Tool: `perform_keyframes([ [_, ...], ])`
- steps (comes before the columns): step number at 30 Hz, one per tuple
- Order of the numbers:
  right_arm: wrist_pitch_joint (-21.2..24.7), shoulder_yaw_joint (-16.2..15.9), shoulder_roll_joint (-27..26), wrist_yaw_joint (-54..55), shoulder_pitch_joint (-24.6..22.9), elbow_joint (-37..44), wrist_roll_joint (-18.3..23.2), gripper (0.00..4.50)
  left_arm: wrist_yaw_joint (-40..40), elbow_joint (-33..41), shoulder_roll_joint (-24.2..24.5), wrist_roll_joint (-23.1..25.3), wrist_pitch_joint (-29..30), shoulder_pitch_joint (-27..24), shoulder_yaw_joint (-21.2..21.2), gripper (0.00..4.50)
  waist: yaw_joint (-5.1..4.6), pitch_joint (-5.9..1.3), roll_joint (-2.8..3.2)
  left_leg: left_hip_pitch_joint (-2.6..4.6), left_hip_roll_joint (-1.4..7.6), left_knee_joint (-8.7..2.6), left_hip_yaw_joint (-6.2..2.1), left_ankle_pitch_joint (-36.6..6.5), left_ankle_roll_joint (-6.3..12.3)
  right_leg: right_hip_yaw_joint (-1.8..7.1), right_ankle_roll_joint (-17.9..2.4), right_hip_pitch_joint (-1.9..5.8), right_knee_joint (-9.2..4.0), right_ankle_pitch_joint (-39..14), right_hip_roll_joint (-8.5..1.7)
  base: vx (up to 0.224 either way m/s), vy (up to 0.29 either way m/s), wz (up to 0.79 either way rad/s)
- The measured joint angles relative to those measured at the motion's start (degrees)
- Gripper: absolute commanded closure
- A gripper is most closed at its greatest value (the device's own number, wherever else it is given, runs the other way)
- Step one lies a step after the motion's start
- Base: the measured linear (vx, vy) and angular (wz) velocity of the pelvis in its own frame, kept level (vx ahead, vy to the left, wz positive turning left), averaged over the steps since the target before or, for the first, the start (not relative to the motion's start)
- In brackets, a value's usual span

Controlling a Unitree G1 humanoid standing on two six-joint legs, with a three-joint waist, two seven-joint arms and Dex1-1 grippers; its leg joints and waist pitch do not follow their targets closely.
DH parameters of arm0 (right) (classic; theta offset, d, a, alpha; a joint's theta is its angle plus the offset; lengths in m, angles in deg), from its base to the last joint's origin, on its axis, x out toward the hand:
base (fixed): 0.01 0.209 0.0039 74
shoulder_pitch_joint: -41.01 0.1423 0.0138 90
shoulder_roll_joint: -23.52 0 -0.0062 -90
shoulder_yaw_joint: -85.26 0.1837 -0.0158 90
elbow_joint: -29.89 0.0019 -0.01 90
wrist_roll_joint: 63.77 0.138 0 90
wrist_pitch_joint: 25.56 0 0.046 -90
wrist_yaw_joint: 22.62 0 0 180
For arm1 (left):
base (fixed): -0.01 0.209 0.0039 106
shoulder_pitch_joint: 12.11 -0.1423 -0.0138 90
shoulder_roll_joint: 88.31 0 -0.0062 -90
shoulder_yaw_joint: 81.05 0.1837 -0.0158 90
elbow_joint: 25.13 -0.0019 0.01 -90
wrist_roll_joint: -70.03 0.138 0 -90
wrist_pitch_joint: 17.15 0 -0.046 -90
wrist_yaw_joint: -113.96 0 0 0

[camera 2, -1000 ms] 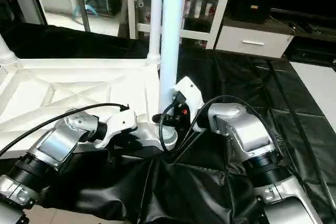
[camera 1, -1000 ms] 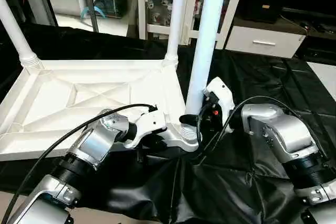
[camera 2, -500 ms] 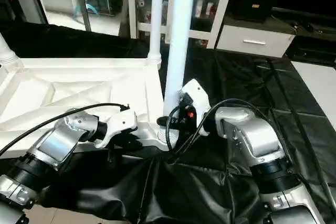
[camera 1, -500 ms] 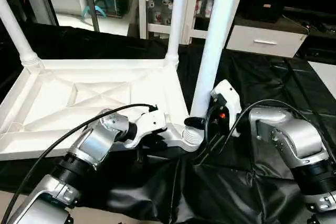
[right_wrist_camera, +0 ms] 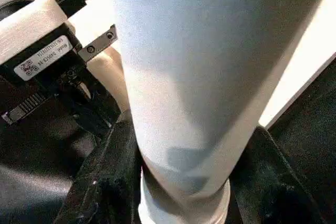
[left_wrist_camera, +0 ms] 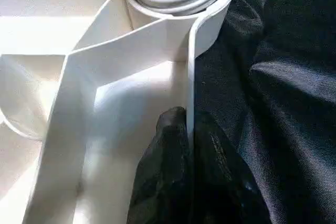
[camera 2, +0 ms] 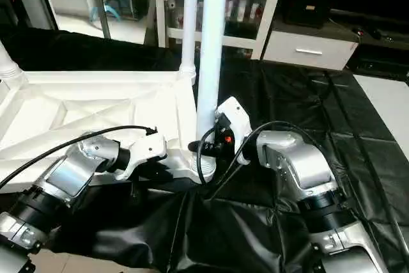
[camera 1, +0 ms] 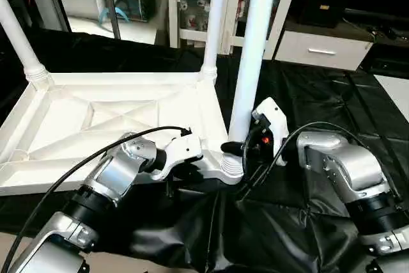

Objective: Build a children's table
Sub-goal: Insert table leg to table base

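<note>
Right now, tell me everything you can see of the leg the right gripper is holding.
The leg is a long, smooth white plastic-looking tube, standing nearly upright and running out of the picture's top. Its ribbed foot sits in the near right corner socket of the upturned white top. The right gripper is shut on it low down, black fingers on either side. The left gripper pinches the top's rim beside that socket.

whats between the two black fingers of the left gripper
The thin rim wall of the white table top, just below the corner socket; the left gripper pinches it, seen in the left wrist view.
</note>
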Motion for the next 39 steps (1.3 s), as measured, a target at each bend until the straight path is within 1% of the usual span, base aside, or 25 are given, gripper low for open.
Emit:
perform_keyframes([
  [7, -1.51, 0.41, -0.54, 0.04, -0.45, -0.84, -0.04, 2.62, 0.06, -0.04, 0.08, -0.01, -0.01, -0.02, -0.03, 4.50, -0.01, 0.01, -0.04, 0.08, 0.00, 0.00, -0.01, 0.00, 0.00, 0.00, 0.00, 0.02, 0.00, 0.00, 0.00, 0.000, 0.000, 0.00],
  [11, -3.85, 2.65, -1.28, 0.43, -3.41, -0.45, 0.80, 2.62, 0.07, -0.04, 0.10, 0.01, -0.05, -0.02, 0.00, 4.50, 0.08, -0.01, -0.01, 0.08, -0.01, -0.03, -0.01, 0.00, 0.00, 0.00, 0.00, 0.03, -0.03, 0.00, 0.00, 0.000, 0.000, 0.00],
  [15, -4.65, 5.03, -2.35, 1.78, -5.84, 0.16, 2.18, 2.62, 0.08, -0.11, 0.03, 0.16, -0.19, 0.01, 0.07, 4.50, 0.20, -0.04, 0.04, 0.07, -0.02, -0.09, -0.02, 0.00, 0.00, -0.01, 0.01, 0.04, -0.10, -0.01, -0.01, 0.000, 0.000, 0.00],
  [17, -5.11, 6.37, -2.63, 2.37, -7.79, 1.28, 2.95, 2.62, -0.02, -0.19, -0.02, 0.15, -0.29, 0.05, 0.12, 4.50, 0.24, -0.05, 0.08, 0.08, -0.03, -0.17, -0.02, 0.00, 0.00, -0.01, 0.01, 0.06, -0.18, -0.01, -0.01, 0.000, 0.000, 0.00],
  [20, -5.97, 7.26, -2.86, 2.73, -9.48, 2.24, 3.30, 2.63, -0.09, -0.45, -0.20, 0.12, -0.40, 0.09, 0.12, 4.50, 0.23, -0.10, 0.22, 0.08, -0.05, -0.22, -0.01, 0.00, 0.00, -0.02, 0.01, 0.07, -0.21, -0.01, -0.01, 0.000, 0.000, 0.00],
  [24, -6.48, 7.90, -3.18, 4.17, -11.59, 4.41, 3.61, 2.63, -0.19, -0.71, -0.40, 0.13, -0.71, 0.25, 0.25, 4.50, 0.35, -0.13, 0.31, 0.08, -0.06, -0.31, -0.01, 0.00, 0.00, -0.02, 0.04, 0.07, -0.29, -0.03, -0.01, 0.000, 0.000, 0.00],
  [29, -8.31, 8.85, -3.73, 6.42, -16.51, 8.73, 3.82, 2.63, -0.63, -0.82, -0.55, -0.07, -0.86, 0.32, 0.47, 4.50, 0.71, -0.24, 0.50, 0.09, -0.08, -0.63, 0.01, 0.00, 0.00, -0.05, 0.05, 0.12, -0.60, -0.03, -0.01, 0.000, 0.000, 0.00],
  [35, -8.80, 9.23, -4.56, 8.54, -18.99, 11.18, 3.79, 2.63, -0.67, -1.22, -0.83, -0.16, -1.24, 0.41, 0.60, 4.50, 0.99, -0.27, 0.67, 0.13, -0.09, -0.76, 0.01, 0.00, -0.01, -0.07, 0.07, 0.14, -0.68, -0.05, 0.00, 0.000, 0.000, 0.00],
  [39, -8.77, 8.18, -3.86, 8.77, -19.47, 12.74, 2.86, 2.63, -0.95, -1.31, -0.96, -0.24, -1.31, 0.45, 0.67, 4.50, 1.15, -0.31, 0.82, 0.15, -0.12, -0.90, 0.03, 0.00, -0.01, -0.08, 0.07, 0.20, -0.87, -0.05, 0.00, 0.000, 0.000, 0.00],
])
